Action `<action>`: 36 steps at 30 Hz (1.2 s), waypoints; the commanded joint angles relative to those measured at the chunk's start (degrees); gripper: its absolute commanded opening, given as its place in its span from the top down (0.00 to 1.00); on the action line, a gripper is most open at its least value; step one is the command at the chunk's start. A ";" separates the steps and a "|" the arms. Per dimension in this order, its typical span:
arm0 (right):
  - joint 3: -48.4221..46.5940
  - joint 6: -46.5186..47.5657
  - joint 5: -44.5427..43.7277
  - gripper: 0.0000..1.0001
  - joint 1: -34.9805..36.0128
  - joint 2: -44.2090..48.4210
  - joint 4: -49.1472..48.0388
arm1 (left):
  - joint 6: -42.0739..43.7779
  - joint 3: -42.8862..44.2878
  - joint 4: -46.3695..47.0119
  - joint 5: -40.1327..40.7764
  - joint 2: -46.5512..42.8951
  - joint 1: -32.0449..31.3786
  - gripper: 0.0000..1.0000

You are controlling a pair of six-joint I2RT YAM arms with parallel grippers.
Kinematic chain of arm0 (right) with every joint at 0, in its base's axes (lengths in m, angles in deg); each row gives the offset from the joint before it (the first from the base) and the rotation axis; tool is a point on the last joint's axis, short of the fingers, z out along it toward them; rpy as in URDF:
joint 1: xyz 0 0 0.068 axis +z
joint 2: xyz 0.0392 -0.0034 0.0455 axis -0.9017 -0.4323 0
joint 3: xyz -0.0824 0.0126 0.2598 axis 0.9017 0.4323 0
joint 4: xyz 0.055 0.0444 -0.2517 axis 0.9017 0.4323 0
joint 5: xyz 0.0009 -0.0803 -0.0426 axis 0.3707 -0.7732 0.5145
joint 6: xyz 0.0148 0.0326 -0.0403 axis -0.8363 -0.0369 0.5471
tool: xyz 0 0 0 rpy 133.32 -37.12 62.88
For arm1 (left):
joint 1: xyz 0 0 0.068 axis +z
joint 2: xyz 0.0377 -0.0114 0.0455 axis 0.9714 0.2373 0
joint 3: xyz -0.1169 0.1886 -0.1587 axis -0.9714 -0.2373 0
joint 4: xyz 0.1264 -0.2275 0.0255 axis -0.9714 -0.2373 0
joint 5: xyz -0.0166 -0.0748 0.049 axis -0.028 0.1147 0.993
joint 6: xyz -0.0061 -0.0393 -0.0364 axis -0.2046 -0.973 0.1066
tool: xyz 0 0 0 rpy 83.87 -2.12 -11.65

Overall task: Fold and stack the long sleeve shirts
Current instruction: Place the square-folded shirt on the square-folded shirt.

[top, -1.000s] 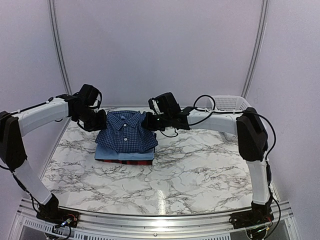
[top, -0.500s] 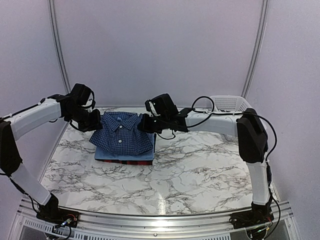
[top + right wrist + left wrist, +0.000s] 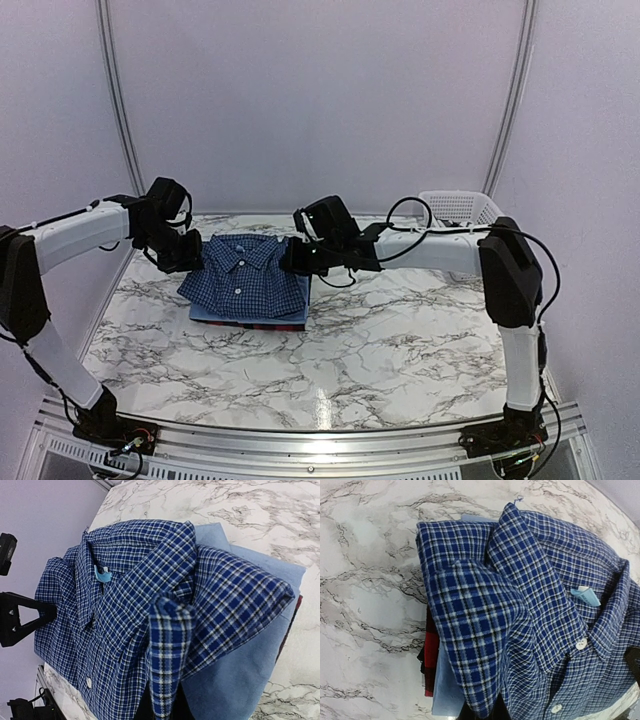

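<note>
**Navy checked shirt: shifted left and lowered over one second**

Item: the navy checked shirt [image 3: 245, 278]. It has slid left across the stack, so its left edge now overhangs the pile's left side instead of sitting square on it. It has also come down, its collar end lying lower and nearer than before. The band of the light blue shirt [image 3: 212, 314] showing beneath it has narrowed to a thin strip along the near edge. The left gripper [image 3: 198, 260] first swung out to the left, then dropped and came part of the way back. The right gripper [image 3: 291, 260] hardly shifted sideways but sank by about the same amount. Both forearms now sit lower over the marble table [image 3: 380, 340].
</note>
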 commanded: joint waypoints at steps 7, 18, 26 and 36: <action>4.67 0.26 -0.93 1.00 -2.38 1.33 -2.04 | 1.98 -1.79 2.74 3.01 5.49 0.81 0.96; 9.24 2.67 -2.55 0.68 -3.29 5.16 -1.55 | 1.29 -3.07 3.16 10.68 5.00 2.09 0.62; 12.76 3.97 -3.15 0.63 -2.19 7.65 -1.30 | 2.02 -2.93 2.73 12.06 3.86 4.06 0.60; 19.42 3.11 -1.75 0.63 -2.12 7.83 -4.72 | 2.37 -1.82 2.61 10.30 2.45 3.53 0.66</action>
